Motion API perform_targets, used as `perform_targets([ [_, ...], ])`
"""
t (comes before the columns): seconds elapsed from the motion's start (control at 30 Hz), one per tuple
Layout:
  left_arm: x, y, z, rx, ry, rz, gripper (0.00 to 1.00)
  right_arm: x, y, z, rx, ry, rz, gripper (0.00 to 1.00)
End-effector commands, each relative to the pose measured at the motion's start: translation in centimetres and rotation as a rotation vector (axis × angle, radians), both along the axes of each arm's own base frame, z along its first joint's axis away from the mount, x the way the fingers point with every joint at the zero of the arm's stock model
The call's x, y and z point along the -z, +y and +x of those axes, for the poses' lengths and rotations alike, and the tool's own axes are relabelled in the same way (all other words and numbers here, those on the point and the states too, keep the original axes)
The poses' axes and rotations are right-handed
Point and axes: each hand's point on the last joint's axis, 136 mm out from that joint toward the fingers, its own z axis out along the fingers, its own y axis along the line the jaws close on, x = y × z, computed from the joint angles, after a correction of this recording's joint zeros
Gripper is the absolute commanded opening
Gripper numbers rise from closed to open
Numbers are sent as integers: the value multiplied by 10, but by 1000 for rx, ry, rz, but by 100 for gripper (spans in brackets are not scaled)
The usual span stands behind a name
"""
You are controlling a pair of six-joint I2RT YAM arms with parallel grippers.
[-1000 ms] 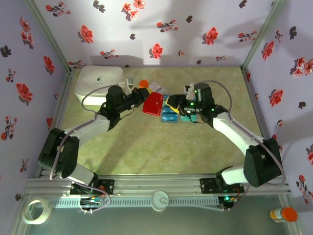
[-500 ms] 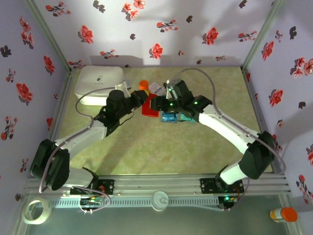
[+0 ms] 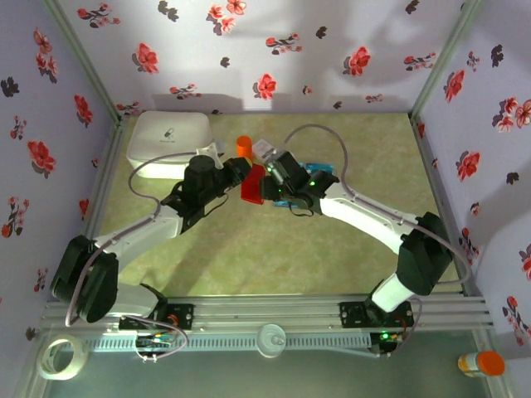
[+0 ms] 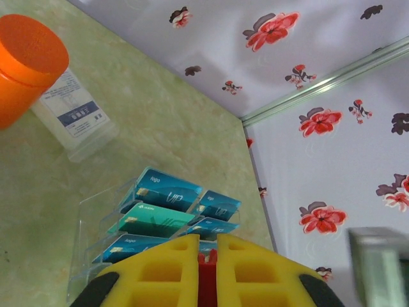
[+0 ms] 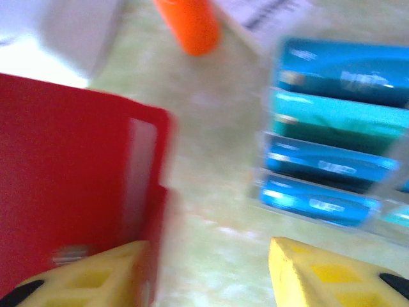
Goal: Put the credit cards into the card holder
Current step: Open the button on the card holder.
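Left gripper (image 4: 206,259) clamped shut on the small flat red folding wallet (image 3: 251,184), mid-table between the two arms.
Right gripper (image 5: 206,272) is partly open with nothing between its yellow fingers (image 5: 319,275); one finger sits right at the wallet's edge. The thin blue and teal cards (image 5: 332,109) sit tiered in a clear plastic stand (image 4: 89,224) just right of the wallet. An orange cylinder (image 3: 243,146) stands behind it.

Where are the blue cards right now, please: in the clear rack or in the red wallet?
In the rack: the cards lie tiered inside it, apart from the wallet.
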Motion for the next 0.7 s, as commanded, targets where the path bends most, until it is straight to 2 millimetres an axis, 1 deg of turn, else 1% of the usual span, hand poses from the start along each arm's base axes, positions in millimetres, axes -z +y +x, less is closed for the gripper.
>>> perform_targets([
  [0.0, -29, 0, -3, 2, -72, -51, 0, 23, -62, 1, 168, 2, -132, 49],
  [0.07, -30, 0, -4, 6, -74, -48, 0, 24, -72, -2, 185, 28, -69, 48],
  [0.1, -30, -1, -3, 7, -75, -46, 0, 19, -77, -5, 191, 31, -29, 49],
  [0.2, -29, 1, -2, 12, -81, -37, 0, 0, -83, -14, 184, 33, 110, 50],
  [0.27, -32, 0, 1, 28, -81, -68, 0, -16, -82, -21, 160, 29, 214, 52],
  [0.33, -36, -1, 6, 44, -75, -134, 0, -35, -74, -26, 120, 17, 346, 56],
  [0.4, -45, -2, 12, 58, -80, -228, 0, -61, -61, -28, 68, -9, 496, 64],
  [0.5, -57, -4, 19, 68, -85, -333, 0, -94, -43, -25, 10, -45, 650, 71],
  [0.57, -66, -6, 22, 80, -96, -383, 0, -107, -34, -20, -15, -57, 700, 74],
  [0.67, -74, -8, 26, 81, -96, -434, 0, -119, -22, -9, -37, -69, 743, 77],
])
